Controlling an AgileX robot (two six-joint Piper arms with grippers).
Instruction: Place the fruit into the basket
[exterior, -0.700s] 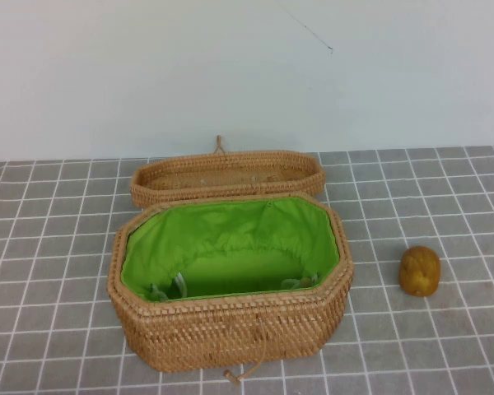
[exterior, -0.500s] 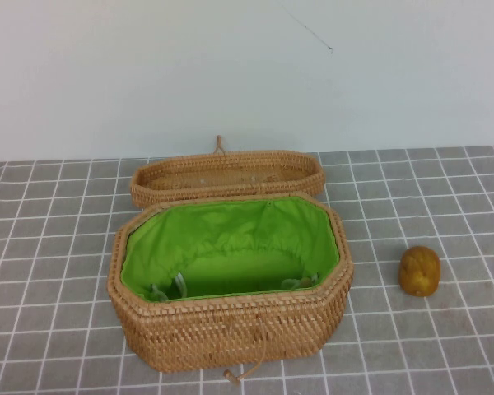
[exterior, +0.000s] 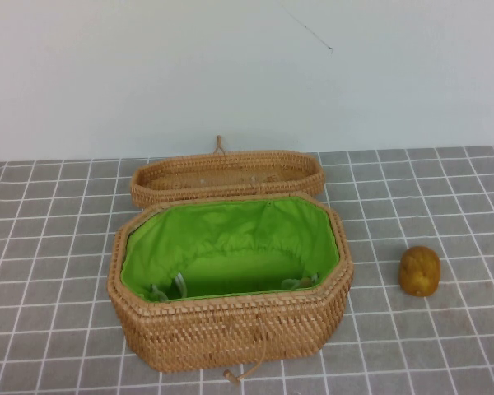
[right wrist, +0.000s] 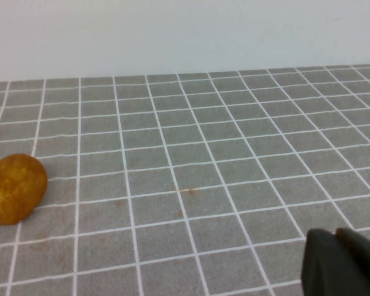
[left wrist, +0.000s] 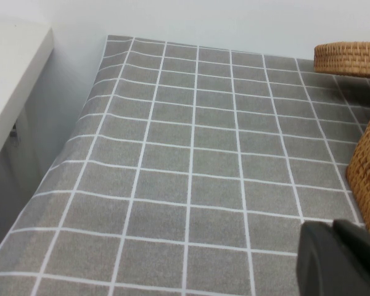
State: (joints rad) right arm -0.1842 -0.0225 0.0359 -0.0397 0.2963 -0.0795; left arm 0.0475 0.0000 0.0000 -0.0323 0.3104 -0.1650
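The basket [exterior: 230,280] stands open near the middle of the gray checked tablecloth [exterior: 49,247], its green lining [exterior: 230,243] exposed and its interior holding no fruit. The wicker lid [exterior: 227,175] lies folded back behind it, touching the rear rim, with a small cord loop [exterior: 220,145] at its far edge; a second cord [exterior: 243,373] hangs at the front wall of the basket. The fruit [exterior: 419,271] rests on the cloth to the right of the basket, apart from it and in contact with nothing else. Neither arm appears in the high view. In the left wrist view, a dark part of the left gripper [left wrist: 339,259] shows low over the cloth beside the basket wall [left wrist: 369,166]; whether its jaws are wide or narrow cannot be told. In the right wrist view, the right gripper [right wrist: 342,262] shows likewise as a dark corner above the cloth, well apart from the fruit [right wrist: 13,188]; the state of its jaws cannot be told either.
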